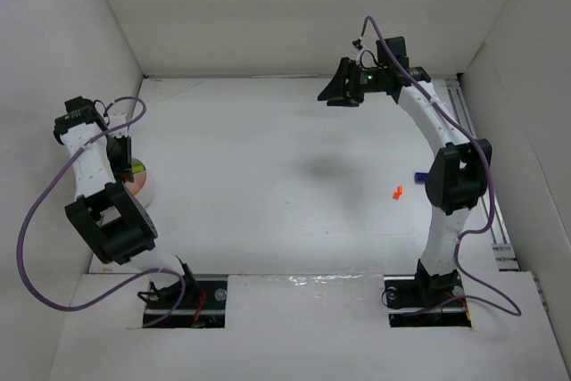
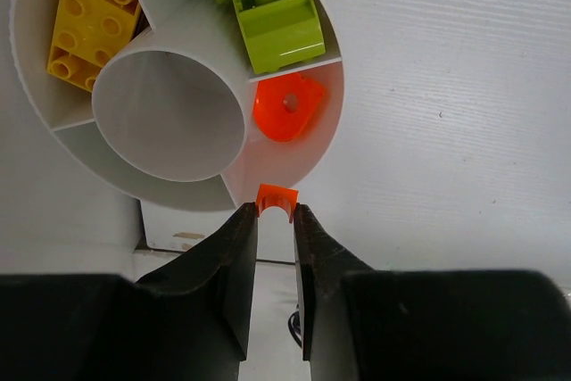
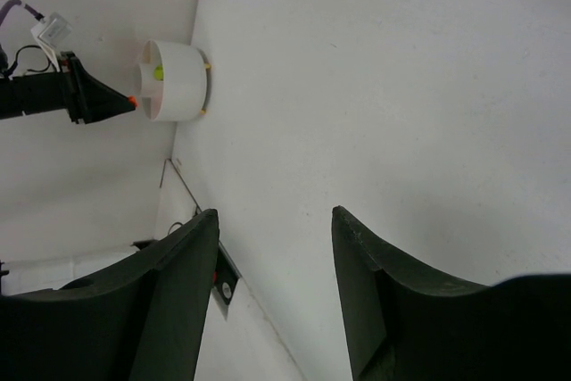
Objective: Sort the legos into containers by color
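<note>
Left end effector [image 2: 276, 211] nipped on orange lego [image 2: 276, 198] at divided container [image 2: 143, 180] rim. Right end effector [image 3: 275, 213] jaws apart, empty.

The white table [image 1: 268, 167] carries a round white container [image 1: 150, 190] close to its left wall. Well to the right of the container, a small orange brick [image 1: 398, 192] lies on the bare surface. Just past it, farther from the container, lies a tiny blue brick [image 1: 418, 176], only partly in view.
</note>
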You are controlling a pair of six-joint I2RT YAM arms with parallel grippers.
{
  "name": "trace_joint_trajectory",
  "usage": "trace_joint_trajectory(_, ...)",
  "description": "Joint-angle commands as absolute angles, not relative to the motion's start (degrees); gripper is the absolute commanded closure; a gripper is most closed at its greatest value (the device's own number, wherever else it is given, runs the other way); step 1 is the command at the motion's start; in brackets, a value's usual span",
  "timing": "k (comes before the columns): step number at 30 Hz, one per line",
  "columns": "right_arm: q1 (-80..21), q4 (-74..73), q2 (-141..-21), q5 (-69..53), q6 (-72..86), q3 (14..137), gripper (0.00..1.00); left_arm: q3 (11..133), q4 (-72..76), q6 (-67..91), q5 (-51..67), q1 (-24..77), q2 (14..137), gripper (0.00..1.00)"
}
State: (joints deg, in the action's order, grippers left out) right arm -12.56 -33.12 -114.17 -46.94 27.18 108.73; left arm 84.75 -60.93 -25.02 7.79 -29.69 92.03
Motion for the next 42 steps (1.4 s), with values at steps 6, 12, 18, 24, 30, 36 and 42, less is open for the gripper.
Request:
trace_joint_trajectory(6,-12.04,-33.49,-114.96,-47.72,26.72,111.97,0.42,83.5,-60.56,-24.08,6.94,-29.27,91.93,0.89)
trace_joint_trajectory(12,-12.04,-33.49,-114.96,-47.72,26.72,111.97,0.42,83.5,-60.56,-24.08,6.94,-29.27,92.46,0.71)
trace_joint_trajectory(18,-12.04,-33.49,-114.96,-47.72,26.72,111.97,0.42,84.02,-60.56,-25.31,10.19,-29.27,91.93,0.57)
trace_joint_trajectory(24,-11.34,-32.96,-112.94,-45.18,24.97,108.12,0.49,99.36,-62.4,-27.95,18.98,-24.8,88.42,0.63)
trace_joint_trajectory(30,-7.13,-39.72,-107.5,-39.03,13.04,98.19,0.52,108.71,-59.52,-24.35,19.51,-10.59,87.02,0.65)
trace_joint_trajectory(36,0.87,-47.63,-102.93,-28.4,4.58,89.14,0.5,105.04,-49.59,-24.87,19.33,-0.36,85.26,0.62)
trace_joint_trajectory(42,2.64,-51.77,-97.12,-15.14,0.26,81.4,0.49,98.98,-40.0,-23.47,22.76,5.18,84.73,0.52)
